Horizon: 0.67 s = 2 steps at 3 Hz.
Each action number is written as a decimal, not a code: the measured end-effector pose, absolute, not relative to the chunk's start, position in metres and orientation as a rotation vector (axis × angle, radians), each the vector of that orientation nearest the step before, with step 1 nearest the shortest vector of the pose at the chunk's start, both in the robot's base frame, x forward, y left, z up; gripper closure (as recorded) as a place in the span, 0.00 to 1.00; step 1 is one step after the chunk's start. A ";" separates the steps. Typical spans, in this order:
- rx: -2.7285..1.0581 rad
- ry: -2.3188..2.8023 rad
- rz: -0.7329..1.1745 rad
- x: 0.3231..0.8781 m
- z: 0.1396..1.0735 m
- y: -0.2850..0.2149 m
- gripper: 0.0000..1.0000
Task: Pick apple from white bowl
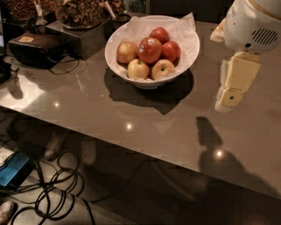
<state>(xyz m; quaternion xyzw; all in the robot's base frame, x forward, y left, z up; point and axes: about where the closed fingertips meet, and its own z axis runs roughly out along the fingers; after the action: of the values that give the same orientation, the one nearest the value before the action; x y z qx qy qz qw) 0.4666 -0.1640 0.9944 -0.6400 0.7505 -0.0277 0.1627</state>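
Observation:
The apple (149, 49), deep red with a small pale sticker, sits at the top of the pile in the middle of the white bowl (149, 82). The bowl is lined with crinkled white paper and stands on the grey table at the back centre. Smaller yellow-red apples (138, 69) lie in front of the apple and plain red ones (170, 50) behind and to its right. My gripper (232, 85) hangs above the table to the right of the bowl, well apart from it, under the white arm housing (254, 24). It holds nothing that I can see.
A black device (35, 48) with a cord lies at the table's back left. Containers of nuts (81, 13) stand behind it. The table's front edge (131, 147) runs diagonally. Cables (57, 193) and a blue object (11, 169) lie on the floor below.

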 end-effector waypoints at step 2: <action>-1.709 2.215 -0.019 0.547 0.997 -0.115 0.00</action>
<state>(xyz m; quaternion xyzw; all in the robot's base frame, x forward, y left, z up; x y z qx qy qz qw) 0.5466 -0.1149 0.9971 -0.6017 0.7801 -0.0067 0.1712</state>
